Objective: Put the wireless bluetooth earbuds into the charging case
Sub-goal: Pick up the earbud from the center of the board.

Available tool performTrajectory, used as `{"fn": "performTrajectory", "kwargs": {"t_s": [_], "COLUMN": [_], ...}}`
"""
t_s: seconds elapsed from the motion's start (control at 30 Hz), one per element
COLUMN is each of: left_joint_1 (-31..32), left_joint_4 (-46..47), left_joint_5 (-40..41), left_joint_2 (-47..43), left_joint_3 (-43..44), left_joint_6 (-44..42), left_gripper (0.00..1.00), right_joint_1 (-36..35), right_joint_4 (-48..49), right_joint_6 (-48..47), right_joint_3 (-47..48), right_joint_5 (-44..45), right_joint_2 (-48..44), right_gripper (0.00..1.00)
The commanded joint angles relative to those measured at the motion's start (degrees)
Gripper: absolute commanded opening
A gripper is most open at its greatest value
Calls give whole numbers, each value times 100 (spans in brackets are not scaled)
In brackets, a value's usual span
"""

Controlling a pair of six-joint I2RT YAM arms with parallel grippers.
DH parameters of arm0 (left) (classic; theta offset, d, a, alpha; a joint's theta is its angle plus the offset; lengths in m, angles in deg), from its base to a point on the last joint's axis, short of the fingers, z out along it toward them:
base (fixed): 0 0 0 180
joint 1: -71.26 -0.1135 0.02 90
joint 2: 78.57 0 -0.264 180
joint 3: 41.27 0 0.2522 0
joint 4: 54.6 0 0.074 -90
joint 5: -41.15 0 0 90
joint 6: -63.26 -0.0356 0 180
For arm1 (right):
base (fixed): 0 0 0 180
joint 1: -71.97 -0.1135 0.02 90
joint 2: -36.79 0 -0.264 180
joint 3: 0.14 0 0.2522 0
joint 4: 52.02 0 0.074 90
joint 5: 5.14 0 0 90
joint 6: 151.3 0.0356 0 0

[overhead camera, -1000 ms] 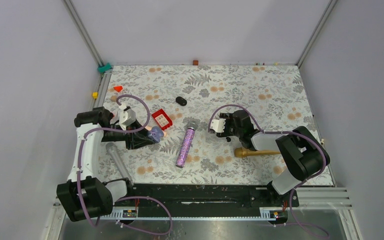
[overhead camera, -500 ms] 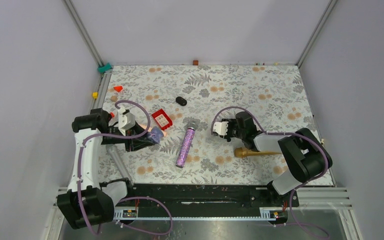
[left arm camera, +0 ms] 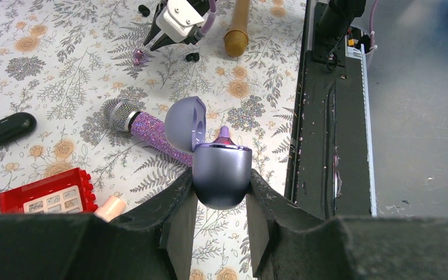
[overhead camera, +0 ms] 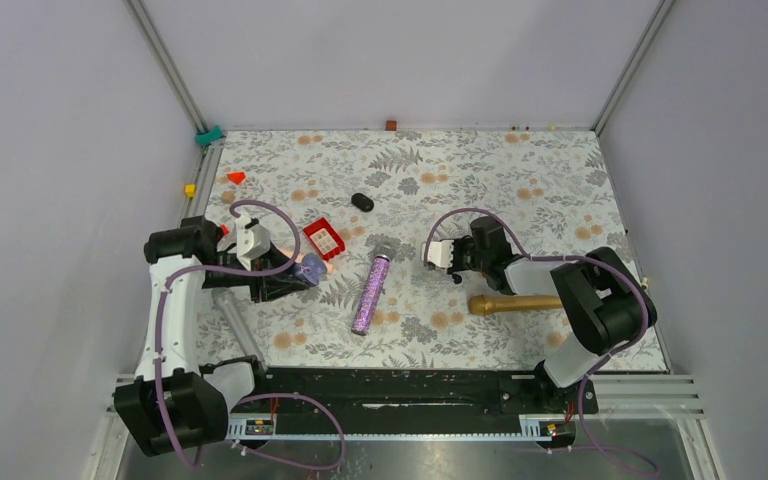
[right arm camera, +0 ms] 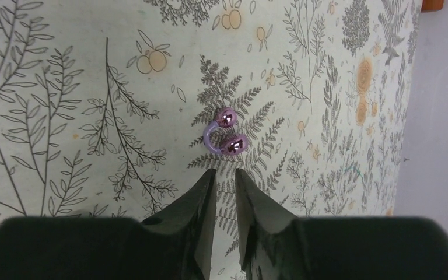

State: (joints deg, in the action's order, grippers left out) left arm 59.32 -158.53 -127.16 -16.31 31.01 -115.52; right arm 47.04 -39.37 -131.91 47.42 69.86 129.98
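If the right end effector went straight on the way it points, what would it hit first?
Probably the small purple C-shaped clip with two shiny ends, just ahead of the right end effector, though depth is unclear.

Top cam's up high at the near edge, looking down on the whole floral table. Left wrist cam looks low across it, sharing the glitter microphone; right wrist cam stares down close.

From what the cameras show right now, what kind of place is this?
Probably a robot test cell, not a home: two arms mounted on a black rail, plain grey walls with metal frame posts, and a floral-covered table of scattered small objects.
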Motion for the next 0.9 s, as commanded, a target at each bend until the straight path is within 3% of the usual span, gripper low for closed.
{"fn": "performTrajectory", "kwargs": {"t_s": [0.0, 0.27, 0.87], "left_joint_1": [-51, -82, -89], "left_joint_4": [-219, -215, -214], "left_joint_5": [-260, -274, -291], "left_joint_2": [-140, -169, -171], "left_joint_3": [60, 51, 62], "left_joint_6": [-223, -231, -207], "left_gripper": [1, 1, 1], "right_joint_1": [53, 52, 49], "right_joint_4": [83, -294, -408], "right_joint_6": [-341, -613, -1233], "right_joint_3": [199, 297, 100], "right_joint_5": [-589, -629, -573], "right_joint_2": [69, 111, 349], "right_gripper": [26, 34, 36]}}
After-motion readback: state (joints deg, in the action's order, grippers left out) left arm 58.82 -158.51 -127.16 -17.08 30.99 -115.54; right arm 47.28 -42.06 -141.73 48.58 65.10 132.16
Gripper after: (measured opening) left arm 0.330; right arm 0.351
